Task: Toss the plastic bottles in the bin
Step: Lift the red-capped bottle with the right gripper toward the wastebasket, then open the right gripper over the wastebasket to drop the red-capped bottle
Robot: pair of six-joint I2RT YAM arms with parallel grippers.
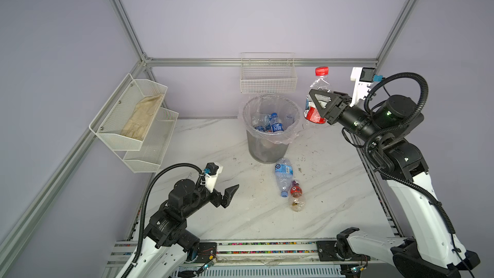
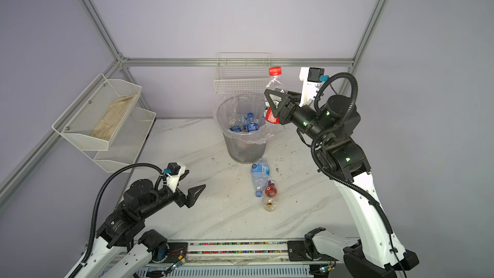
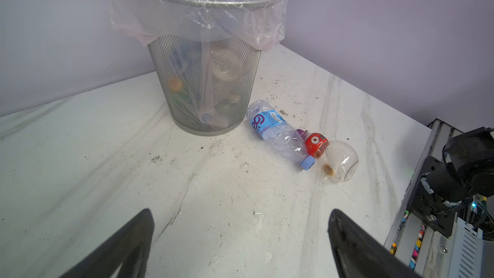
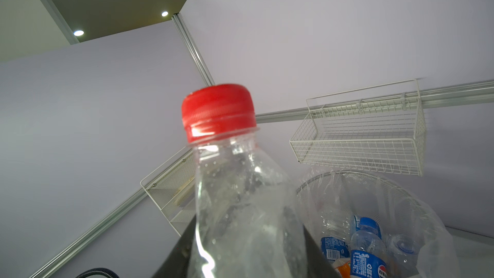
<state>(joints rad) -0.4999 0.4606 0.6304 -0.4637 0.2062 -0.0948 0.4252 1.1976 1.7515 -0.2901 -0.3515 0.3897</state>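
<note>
- Gripping a clear bottle with red cap (image 1: 319, 84), the right hand (image 1: 315, 104) is closed around its middle, and the cap points up.
- This bottle hangs in the air above the worktop (image 1: 213, 143), just beside the right side of the rim of the bin (image 1: 267, 148). From the top views I cannot tell if it is already over the opening.
- The bin is grey mesh with a clear bag, and it stands at the back of the worktop.
- Several blue-label bottles (image 4: 366, 252) lie inside the bin.
- The left hand (image 3: 240, 212) is wide open and holds nothing. It is above the front left of the worktop.
- A crushed blue-label bottle (image 3: 272, 129) lies on the worktop in front of the bin, with its cap pointing away from the bin.
- A small round bottle (image 3: 339, 160) with a red label lies touching it near that cap.
</note>
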